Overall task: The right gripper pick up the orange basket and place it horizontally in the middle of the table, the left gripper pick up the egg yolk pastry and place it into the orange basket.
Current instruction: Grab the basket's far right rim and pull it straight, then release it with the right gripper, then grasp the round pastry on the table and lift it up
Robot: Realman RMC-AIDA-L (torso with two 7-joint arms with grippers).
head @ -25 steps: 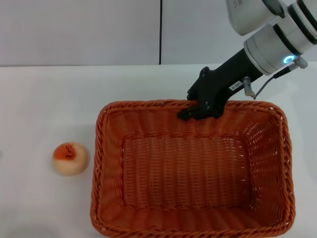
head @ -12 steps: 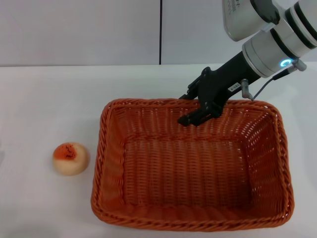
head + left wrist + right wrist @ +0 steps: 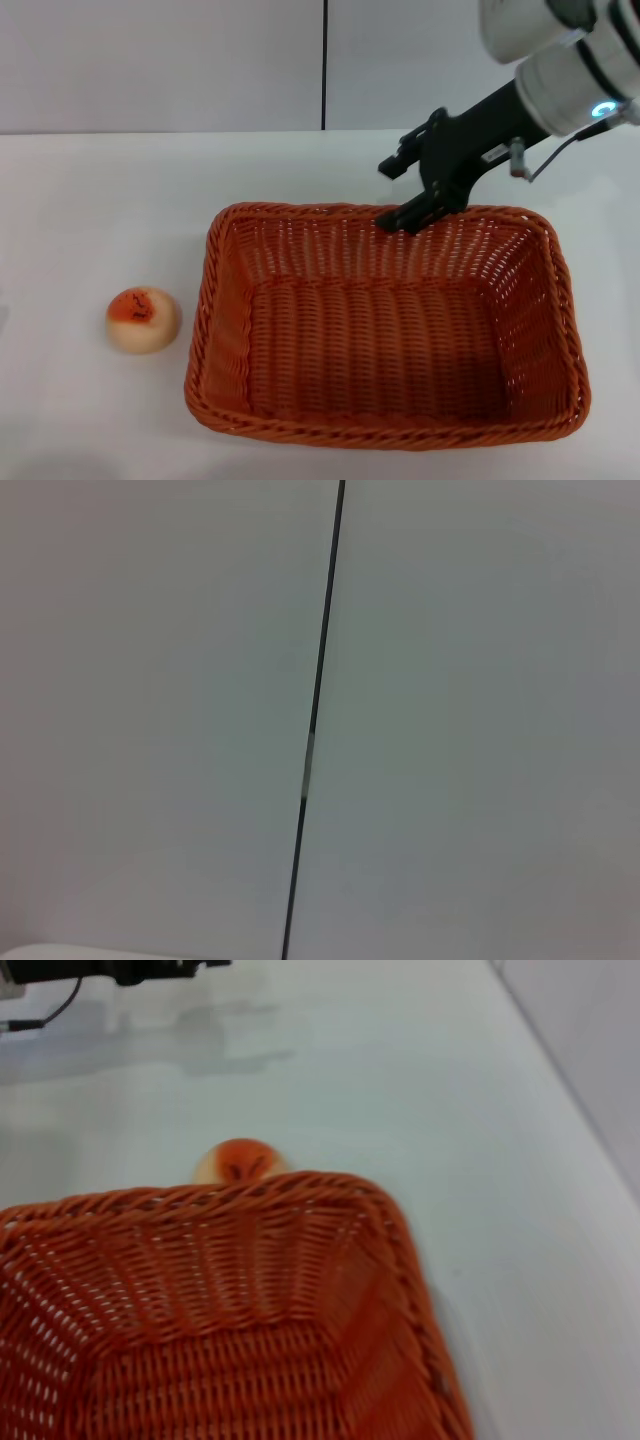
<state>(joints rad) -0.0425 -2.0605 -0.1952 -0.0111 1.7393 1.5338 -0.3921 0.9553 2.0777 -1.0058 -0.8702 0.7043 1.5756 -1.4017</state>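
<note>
Hovering right hand (image 3: 405, 192) apparently open, orange basket (image 3: 385, 330) flat

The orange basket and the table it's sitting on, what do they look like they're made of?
The orange basket looks like woven wicker or a plastic imitation: interlaced strands, braided rim, slight sheen; which one is unclear. The table looks like a smooth white laminate or painted board: flat, uniform, faintly reflective in the right wrist view.

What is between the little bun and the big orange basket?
Nothing. In the head view, only bare white table lies between the egg yolk pastry and the orange basket; they stand apart.
</note>
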